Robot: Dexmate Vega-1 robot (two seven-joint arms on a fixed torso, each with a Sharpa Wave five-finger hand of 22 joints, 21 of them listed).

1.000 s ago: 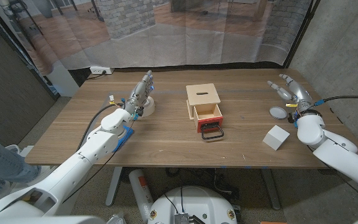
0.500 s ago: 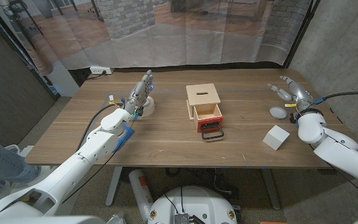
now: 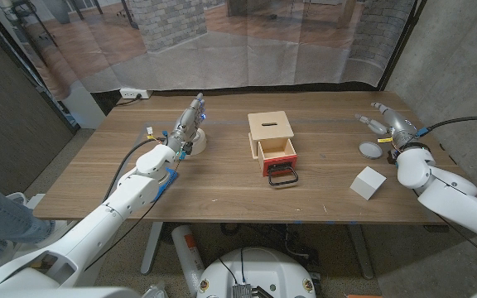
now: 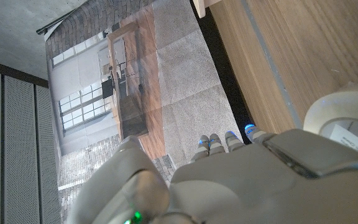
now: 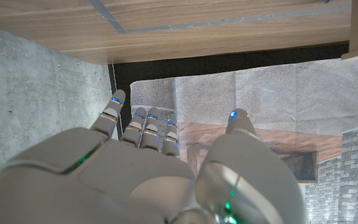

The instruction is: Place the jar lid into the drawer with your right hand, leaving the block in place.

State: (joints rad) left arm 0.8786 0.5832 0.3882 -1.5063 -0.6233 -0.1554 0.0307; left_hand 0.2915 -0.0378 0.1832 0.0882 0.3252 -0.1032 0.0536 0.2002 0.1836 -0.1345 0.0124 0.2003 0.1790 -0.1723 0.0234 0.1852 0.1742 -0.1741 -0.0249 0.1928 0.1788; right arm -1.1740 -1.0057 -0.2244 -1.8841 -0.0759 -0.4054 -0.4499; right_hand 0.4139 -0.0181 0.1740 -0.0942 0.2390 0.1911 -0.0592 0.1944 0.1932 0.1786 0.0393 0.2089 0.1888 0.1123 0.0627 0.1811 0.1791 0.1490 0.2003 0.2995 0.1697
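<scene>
Jar lid (image 3: pixel 370 150), a flat pale-grey disc, lies beside the right hand (image 3: pixel 385 125), whose fingers (image 3: pixel 369 122) are spread, grasping nothing.

The jar lid (image 3: pixel 370 150) is a small round disc, pale grey, lying flat on the wooden table at the right, far of the block. The block (image 3: pixel 368 183) is a white cube resting on the table near the right front edge, well apart from the lid. The drawer (image 3: pixel 277 157) belongs to a small light-wood box at the table's middle; it has a red front and a black wire handle and stands pulled open toward the near edge.
</scene>
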